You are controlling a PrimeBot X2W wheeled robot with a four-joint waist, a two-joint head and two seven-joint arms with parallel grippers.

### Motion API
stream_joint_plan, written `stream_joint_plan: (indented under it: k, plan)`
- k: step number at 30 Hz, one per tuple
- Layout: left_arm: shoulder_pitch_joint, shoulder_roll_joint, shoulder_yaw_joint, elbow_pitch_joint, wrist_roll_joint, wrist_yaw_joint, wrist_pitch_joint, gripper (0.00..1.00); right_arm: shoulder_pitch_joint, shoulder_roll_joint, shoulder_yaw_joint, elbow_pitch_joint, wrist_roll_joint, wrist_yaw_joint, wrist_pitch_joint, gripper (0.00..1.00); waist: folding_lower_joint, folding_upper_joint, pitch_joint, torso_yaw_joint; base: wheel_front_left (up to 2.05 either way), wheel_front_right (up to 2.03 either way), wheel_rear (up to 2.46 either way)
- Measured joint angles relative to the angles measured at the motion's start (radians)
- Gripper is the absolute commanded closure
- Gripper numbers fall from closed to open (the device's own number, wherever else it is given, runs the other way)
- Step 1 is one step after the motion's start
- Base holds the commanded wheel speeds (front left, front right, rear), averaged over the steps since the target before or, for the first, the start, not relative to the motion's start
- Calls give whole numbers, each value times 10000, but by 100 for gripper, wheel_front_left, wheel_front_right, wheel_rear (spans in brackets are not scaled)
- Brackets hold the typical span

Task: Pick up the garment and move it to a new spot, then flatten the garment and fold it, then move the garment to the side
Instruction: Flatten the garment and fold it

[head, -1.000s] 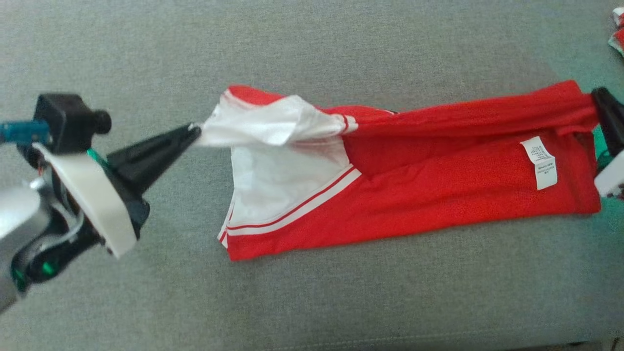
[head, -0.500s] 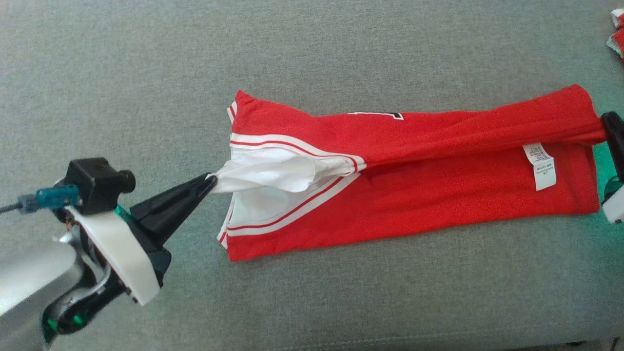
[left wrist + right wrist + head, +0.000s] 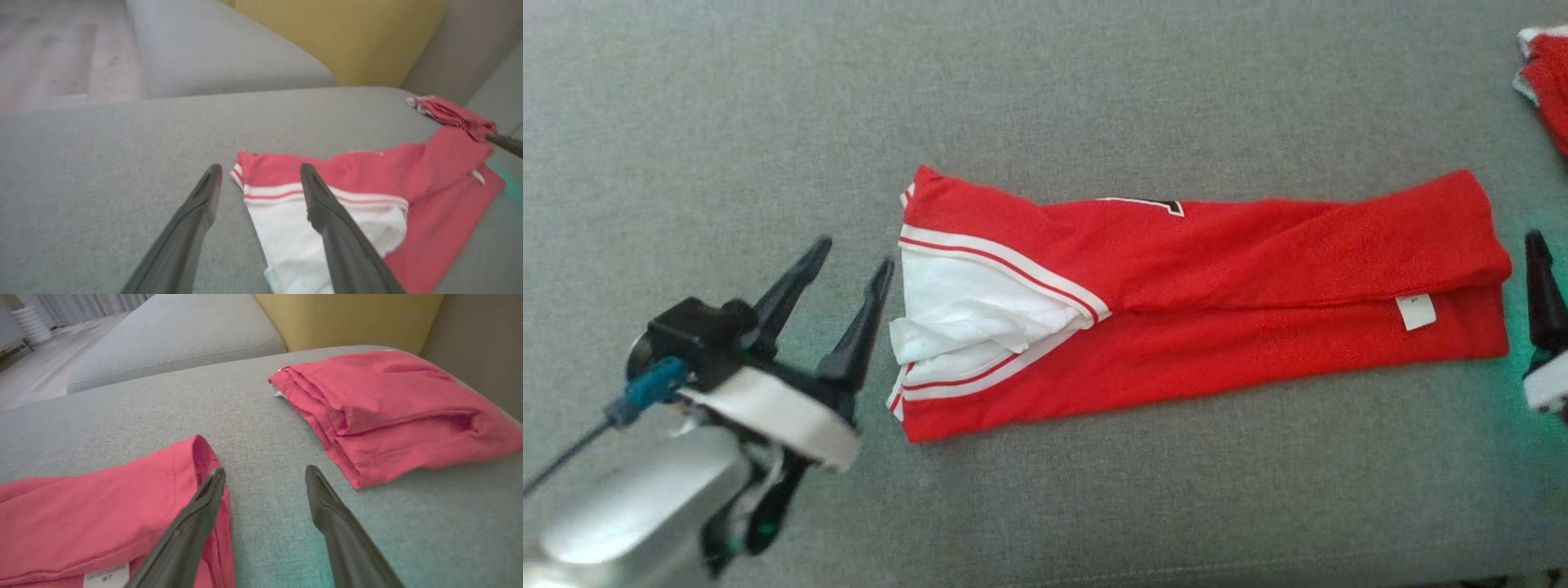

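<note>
Grey couch [image 3: 1094,82]: red garment [image 3: 1217,269] folded lengthwise, white-trimmed.

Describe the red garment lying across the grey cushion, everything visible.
The red jersey-like garment lies folded lengthwise into a long band, flat on the grey fabric cushion. Its left end shows a rumpled white panel edged with red and white stripes. A small white label sits near the right end; part of a black-outlined print peeks at the far edge. The open left gripper and open right gripper flank the ends, neither holding it.
</note>
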Motion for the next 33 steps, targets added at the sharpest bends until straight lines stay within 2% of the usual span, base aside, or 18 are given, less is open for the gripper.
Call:
stream_joint_plan:
  k: [2, 5, 7, 10, 12, 16, 19, 23, 24, 25, 26, 27, 33]
  plan:
    - [801, -867, 1463, 17, 573, 614, -2, 0, 464, 474, -796, -121, -362, 0, -77, 0, 0, 0, -161, 51, 0, 0, 0]
    - [2317, -2138, 3519, -54, 2088, 1237, -42, 0, 1258, 1363, -1762, -639, -920, 0, -79, 0, 0, 0, -427, 162, 0, 0, 0]
    - [3446, -2886, 4596, -190, 3254, 1398, -44, 0, 1765, 1871, -2385, -1103, -1260, 0, -79, 0, -1, 0, -598, 272, 0, 0, 0]
    - [4920, -4027, 5829, -468, 4892, 1373, -58, 0, 2328, 2334, -3156, -1649, -1611, 0, -81, 0, -1, 0, -775, 517, 0, 0, 0]
    - [5543, -4746, 6473, -692, 5754, 1064, -59, 0, 2488, 2529, -3528, -1756, -1751, 0, -75, 0, -1, 0, -858, 703, 0, 0, 0]
    - [6079, -5818, 7264, -878, 6951, 59, -73, 0, 2484, 2788, -4335, -1695, -1820, 0, 259, 0, -1, 0, -957, 1101, 0, 0, 0]
    - [6233, -6263, 7555, -752, 7622, -681, -73, 0, 2306, 2813, -4905, -1256, -1935, 0, 589, 0, -1, 0, -979, 1388, 0, 0, 0]
    - [6365, -6723, 8132, -629, 8142, -1375, -73, 0, 2101, 2826, -5212, -552, -2194, 0, 1313, 0, 0, 0, -889, 1625, 0, 0, 0]
    - [6366, -6815, 8253, -604, 8234, -1532, -73, 0, 2099, 2826, -5214, -407, -2240, 0, 1555, 8, 0, 0, -854, 1660, 0, 0, 0]
    - [6366, -6913, 8387, -583, 8330, -1678, -73, 0, 2100, 2826, -5143, -293, -2242, 0, 1804, 31, 1, 0, -827, 1689, 0, 0, 0]
    - [6366, -6991, 8496, -570, 8422, -1804, -73, 0, 2092, 2826, -5122, -282, -2234, 0, 1919, 63, 1, 0, -813, 1709, 0, 0, 0]
    - [6372, -7055, 8604, -562, 8496, -1900, -73, 0, 2057, 2813, -5076, -301, -2199, 0, 2061, 100, 0, 0, -814, 1716, 0, 0, 0]
    - [6560, -7325, 9068, -393, 8782, -2510, -73, 0, 2035, 2706, -4941, -788, -1799, 0, 2301, 100, 0, 0, -969, 1524, 0, 0, 0]
